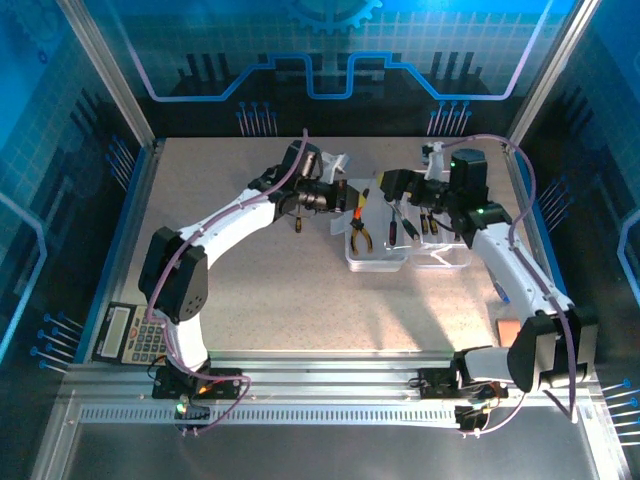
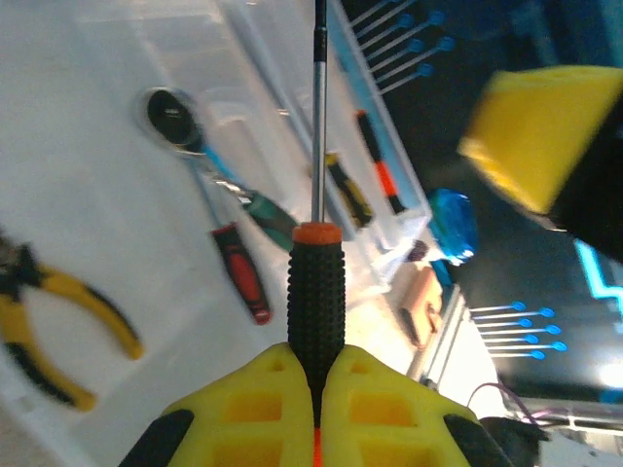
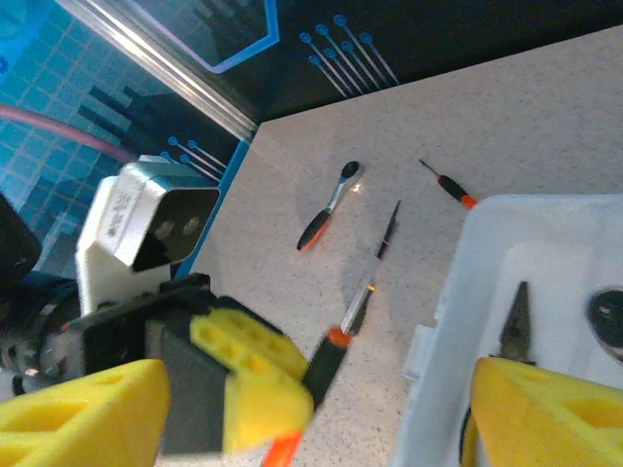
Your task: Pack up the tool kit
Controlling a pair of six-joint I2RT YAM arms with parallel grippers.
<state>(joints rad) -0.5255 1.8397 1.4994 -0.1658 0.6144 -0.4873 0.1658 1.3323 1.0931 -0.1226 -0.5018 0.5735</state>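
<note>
The left fingers (image 2: 273, 404), blocky yellow plastic with square hollows, are clenched on a screwdriver (image 2: 315, 292). Its black handle is pebbled with small bumps and capped by an orange collar. A thin, bright steel shaft runs straight out toward 12 o'clock in the left wrist view. The right fingers (image 3: 78, 418), of the same yellow plastic, stand spread wide and released, grasping nothing.

The case (image 1: 440, 262) is a clear, rectangular plastic box lying open on the speckled beige counter (image 1: 260, 290). In the overhead view it sits at about 2 o'clock from the counter's middle, beneath both wrists. At its 9 o'clock end lie pliers (image 1: 361, 236) with yellow-and-black handles.

The left wrist view shows more tools on the clear plastic:
- a short screwdriver (image 2: 241, 274) with a ribbed red-and-black grip
- a round-headed tool (image 2: 185, 126) with a blue-green handle
- a yellow-and-black screwdriver (image 2: 347, 190)
- a slim screwdriver (image 2: 380, 175) in red and black

In the right wrist view, three tools lie on the bare counter, apart from the case. One is a small wrench (image 3: 329, 204) with a shiny neck and a black-and-red handle. Another is a tiny screwdriver (image 3: 448, 185) with a red collar, at 3 o'clock from the wrench.

A grey calculator (image 1: 135, 335) sits at the counter's 8 o'clock edge.
</note>
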